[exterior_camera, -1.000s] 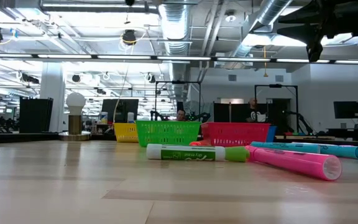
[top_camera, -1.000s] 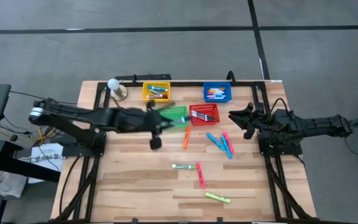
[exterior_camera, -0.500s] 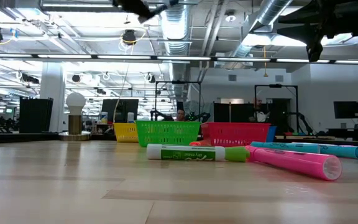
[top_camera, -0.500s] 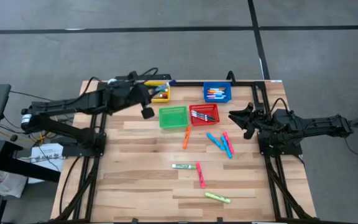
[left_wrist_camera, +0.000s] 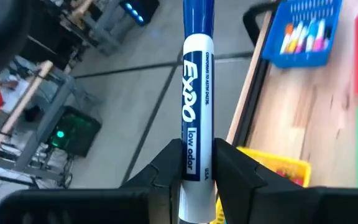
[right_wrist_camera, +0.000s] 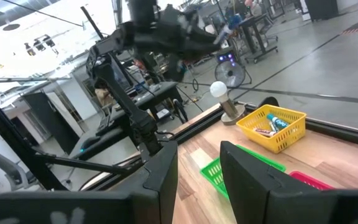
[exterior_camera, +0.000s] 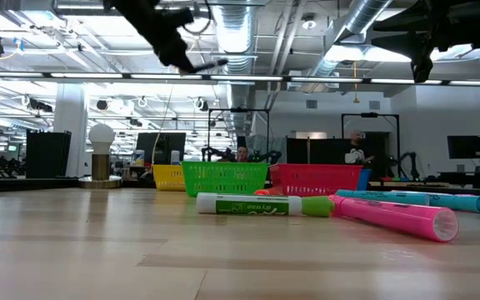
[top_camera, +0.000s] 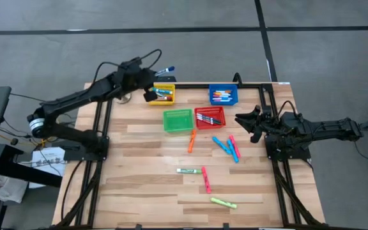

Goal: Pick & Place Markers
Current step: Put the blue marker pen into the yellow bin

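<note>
Swinging from the tabletop's middle to its far edge, the left gripper (left_wrist_camera: pixel 192 163) clenches a blue marker (left_wrist_camera: pixel 196 93) above the yellow basket (top_camera: pixel 161 94), apparently for dropping in. Right gripper (top_camera: pixel 243 121), jaws parted and empty, waits at the right edge.

Premises: an open-plan robotics laboratory or industrial workshop. Exposed ventilation ducts (exterior_camera: pixel 232 29) and strip lighting run overhead; the floor (top_camera: pixel 171 45) is bare grey concrete. Beyond the wooden desk (top_camera: pixel 145 191), past the left gripper (exterior_camera: pixel 192 65), stand monitors (exterior_camera: pixel 161 147), metal frames and seated persons (exterior_camera: pixel 242 154).
</note>
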